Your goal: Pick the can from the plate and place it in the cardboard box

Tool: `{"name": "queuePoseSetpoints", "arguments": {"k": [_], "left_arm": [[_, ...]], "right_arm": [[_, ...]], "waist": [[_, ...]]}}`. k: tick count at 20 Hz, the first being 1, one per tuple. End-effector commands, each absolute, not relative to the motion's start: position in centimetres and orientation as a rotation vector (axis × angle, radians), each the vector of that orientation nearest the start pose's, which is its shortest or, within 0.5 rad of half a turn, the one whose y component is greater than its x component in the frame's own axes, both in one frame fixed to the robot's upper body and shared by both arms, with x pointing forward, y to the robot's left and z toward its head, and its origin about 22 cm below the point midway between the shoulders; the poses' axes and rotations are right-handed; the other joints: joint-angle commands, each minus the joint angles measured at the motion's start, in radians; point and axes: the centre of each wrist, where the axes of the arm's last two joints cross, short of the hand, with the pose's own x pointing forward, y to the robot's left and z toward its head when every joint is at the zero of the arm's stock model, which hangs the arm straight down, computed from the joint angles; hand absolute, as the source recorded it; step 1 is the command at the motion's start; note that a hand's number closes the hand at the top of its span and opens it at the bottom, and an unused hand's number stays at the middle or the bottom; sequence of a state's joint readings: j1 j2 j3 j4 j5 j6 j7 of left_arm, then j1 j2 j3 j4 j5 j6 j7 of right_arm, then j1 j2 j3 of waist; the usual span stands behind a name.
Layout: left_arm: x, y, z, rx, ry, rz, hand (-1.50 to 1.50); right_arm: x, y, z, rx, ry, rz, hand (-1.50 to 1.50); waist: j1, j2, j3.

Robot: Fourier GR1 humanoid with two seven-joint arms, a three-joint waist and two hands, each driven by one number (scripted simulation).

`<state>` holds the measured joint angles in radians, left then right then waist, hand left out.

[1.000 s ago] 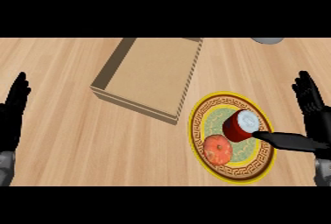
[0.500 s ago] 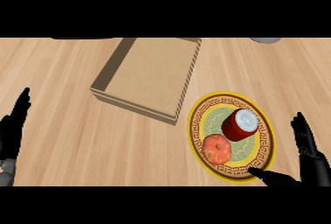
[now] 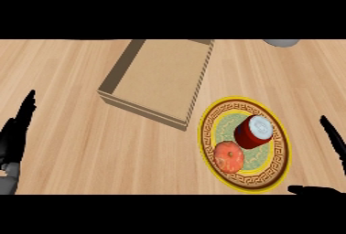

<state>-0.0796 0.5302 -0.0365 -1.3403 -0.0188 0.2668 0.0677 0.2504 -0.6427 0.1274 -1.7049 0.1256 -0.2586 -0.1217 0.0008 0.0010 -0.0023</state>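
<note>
Right hand [image 3: 332, 137]: at right edge, fingers straight, released, holding nothing. Left hand [image 3: 16, 132]: at left edge, likewise released. Can [image 3: 253, 131]: red, upright on the plate [image 3: 276, 171], beside an orange fruit [image 3: 229, 156]. Cardboard box [image 3: 159, 75]: on the counter [image 3: 81, 128], up-left of the plate.

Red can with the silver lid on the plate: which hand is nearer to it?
Right. The right hand shows at the right edge, just past the plate holding the red can; the left hand rests at the far left edge.
</note>
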Motion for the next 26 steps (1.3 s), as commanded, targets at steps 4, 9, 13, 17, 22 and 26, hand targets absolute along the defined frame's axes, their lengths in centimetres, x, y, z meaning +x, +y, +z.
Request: {"name": "queuePoseSetpoints", "arguments": {"k": [4, 9, 13, 17, 22, 26], "left_arm": [[27.3, 34.9, 2.3, 0.632, -1.379, -0.220, 0.00], [25.6, 35.1, 2.1, 0.624, -1.375, -0.226, 0.00], [26.0, 35.7, 0.4, 0.647, -1.361, -0.225, 0.00], [23.9, 36.6, 1.3, 0.638, -1.356, -0.210, 0.00], [25.0, 37.0, 1.3, 0.640, -1.365, -0.210, 0.00], [27.4, 35.3, 1.7, 0.669, -1.367, -0.228, 0.00]], "right_arm": [[21.6, -33.3, 8.2, -0.652, -1.263, 0.830, -1.50], [24.6, -31.2, 8.9, -0.567, -1.115, 0.924, -1.50], [25.5, -29.4, 9.1, -0.522, -1.064, 0.954, -1.50], [27.4, -30.0, 8.9, -0.575, -1.024, 0.968, -1.50], [28.6, -26.0, 7.3, -0.571, -1.018, 0.985, -1.50], [26.9, -27.4, 7.8, -0.547, -1.022, 0.982, -1.50]], "waist": [[0.014, 0.003, 0.000], [0.023, 0.001, 0.002], [0.004, 0.000, 0.002], [0.007, -0.001, 0.002], [0.005, -0.001, 0.002], [-0.003, -0.001, 0.002]]}}
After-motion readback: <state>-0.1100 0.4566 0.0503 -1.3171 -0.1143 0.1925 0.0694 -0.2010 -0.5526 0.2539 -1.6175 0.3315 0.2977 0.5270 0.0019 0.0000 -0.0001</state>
